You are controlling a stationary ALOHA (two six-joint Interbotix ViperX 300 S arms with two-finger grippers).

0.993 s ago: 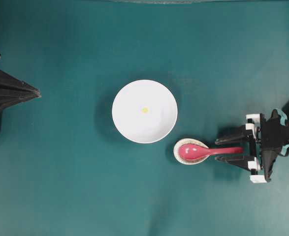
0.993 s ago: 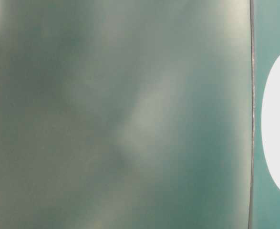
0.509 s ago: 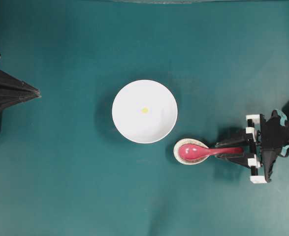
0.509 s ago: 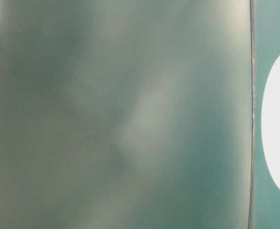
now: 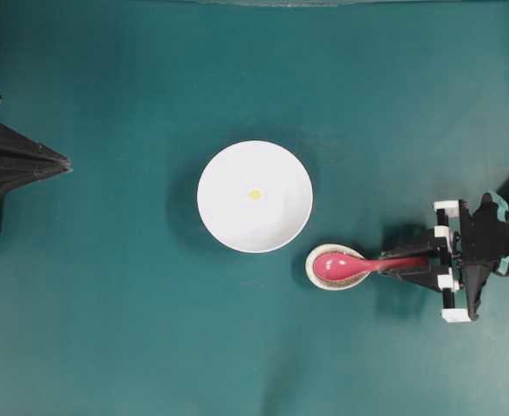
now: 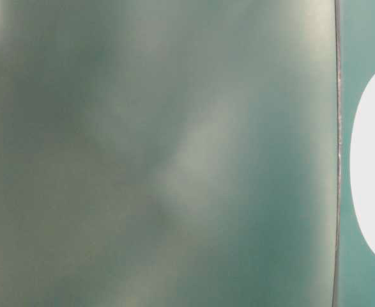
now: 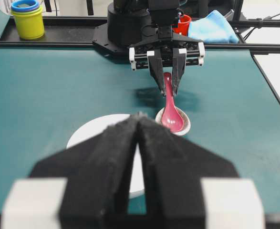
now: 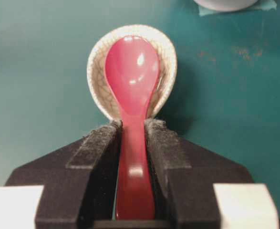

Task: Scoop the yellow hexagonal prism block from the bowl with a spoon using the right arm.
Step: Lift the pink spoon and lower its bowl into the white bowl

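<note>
A white bowl [image 5: 254,197] is seen at the centre of the overhead view, with the yellow hexagonal prism block [image 5: 255,194] lying near its middle. To its lower right, a red spoon [image 5: 358,265] rests with its scoop in a small speckled dish [image 5: 320,276]. The spoon's handle is clamped between the fingers of the right gripper [image 8: 132,143]. At the left edge, the left gripper [image 5: 63,161] is pressed shut on nothing.
</note>
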